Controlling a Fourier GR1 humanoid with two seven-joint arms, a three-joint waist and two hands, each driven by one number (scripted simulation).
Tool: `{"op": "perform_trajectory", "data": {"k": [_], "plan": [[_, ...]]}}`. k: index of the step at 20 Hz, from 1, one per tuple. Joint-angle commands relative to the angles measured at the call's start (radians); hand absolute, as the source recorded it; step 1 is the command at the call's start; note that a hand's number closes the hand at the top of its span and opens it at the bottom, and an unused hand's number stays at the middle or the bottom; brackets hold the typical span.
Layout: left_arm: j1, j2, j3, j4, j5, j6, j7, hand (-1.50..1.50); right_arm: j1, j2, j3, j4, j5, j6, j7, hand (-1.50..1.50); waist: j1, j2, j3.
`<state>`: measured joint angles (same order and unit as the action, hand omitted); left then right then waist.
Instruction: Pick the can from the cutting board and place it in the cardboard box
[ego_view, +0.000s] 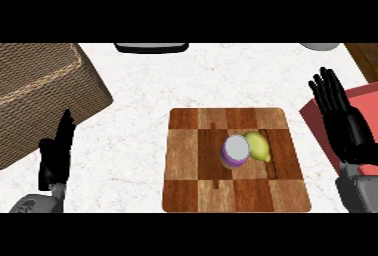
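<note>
A purple can with a grey lid (236, 151) stands upright on the checkered wooden cutting board (198, 192), near its middle. A yellow lemon (258, 146) lies against the can's right side. The brown cardboard box (44, 95) fills the upper left of the head view. My right hand (341, 120) is open, fingers straight and pointing up, to the right of the board and apart from the can. My left hand (57, 150) is open at the lower left, seen edge-on with fingers up, between the box and the board.
A red object (363, 100) lies under my right hand at the right edge. A dark rimmed object (151, 47) sits at the counter's far edge and a white one (321, 46) at the top right. White marble counter (140, 150) shows between box and board.
</note>
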<state>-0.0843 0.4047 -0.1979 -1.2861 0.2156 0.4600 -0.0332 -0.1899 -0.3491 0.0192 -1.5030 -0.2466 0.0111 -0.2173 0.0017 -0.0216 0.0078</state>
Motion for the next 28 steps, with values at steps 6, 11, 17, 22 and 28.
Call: {"op": "perform_trajectory", "data": {"k": [6,11,17,22,28], "plan": [[-0.186,0.12,-0.13,-0.162,-0.085,-0.254,-0.105,0.0,-0.321,-0.172,-0.028,-0.177,-0.148,0.22,0.161,-1.5,-0.005,0.006,-0.011],[-0.186,0.112,-0.144,-0.183,-0.06,-0.343,-0.106,0.0,-0.295,-0.326,-0.02,0.011,0.02,0.393,-0.023,-1.5,0.01,0.027,-0.007],[-0.173,0.12,-0.141,-0.247,-0.051,-0.373,-0.068,0.0,-0.309,-0.384,0.067,-0.011,0.27,0.431,-0.275,-1.5,0.018,0.024,-0.006],[-0.178,0.137,-0.091,-0.209,-0.036,-0.411,-0.082,0.0,-0.345,-0.452,0.139,-0.083,0.406,0.467,-0.224,-1.5,0.009,0.022,-0.008],[-0.16,0.12,-0.098,-0.237,-0.057,-0.397,-0.068,0.0,-0.416,-0.511,0.283,-0.257,0.522,0.598,-0.049,-1.5,0.007,0.016,-0.01]]}}
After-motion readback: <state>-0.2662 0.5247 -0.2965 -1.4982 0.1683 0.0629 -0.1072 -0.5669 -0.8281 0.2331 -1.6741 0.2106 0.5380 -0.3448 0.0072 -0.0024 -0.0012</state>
